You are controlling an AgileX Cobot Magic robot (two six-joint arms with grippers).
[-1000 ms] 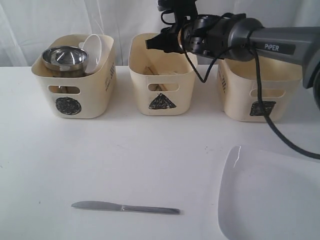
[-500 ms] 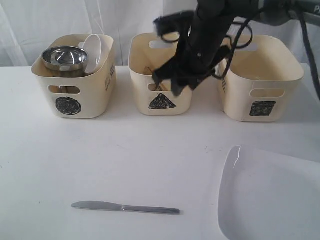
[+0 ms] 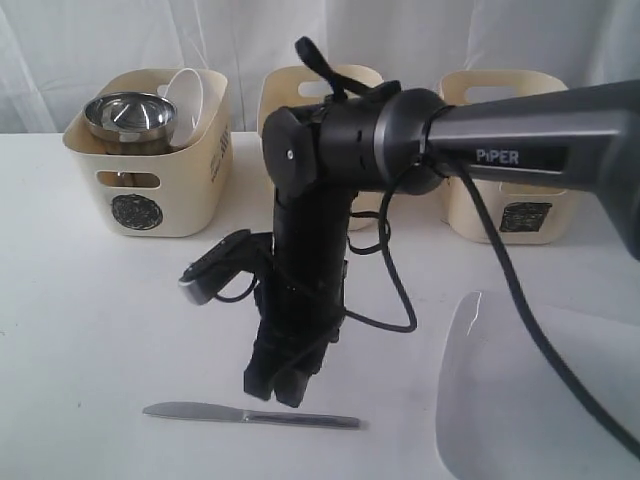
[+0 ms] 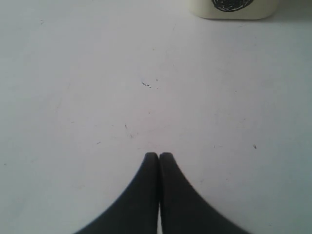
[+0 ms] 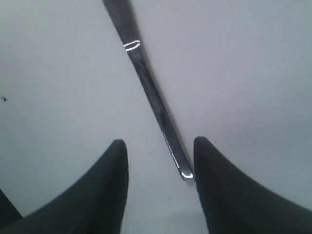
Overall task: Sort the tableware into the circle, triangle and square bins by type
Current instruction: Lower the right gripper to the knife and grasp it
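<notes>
Right end effector (image 5: 159, 142) wide apart just over the knife (image 3: 250, 415), seemingly clear of it; left end effector (image 4: 159, 156) fully closed.

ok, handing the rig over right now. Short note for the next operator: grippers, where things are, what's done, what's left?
Left gripper: shut, empty, over bare table.
Right gripper: open, low over the knife, jaws straddling one end, not closed.
Done: shiny steel bowl and small white bowl sit in the circle bin.
Triangle bin mostly hidden by the right arm; contents unseen.
Square bin: contents not visible.
Left: knife and large white plate, both on the table.
</notes>
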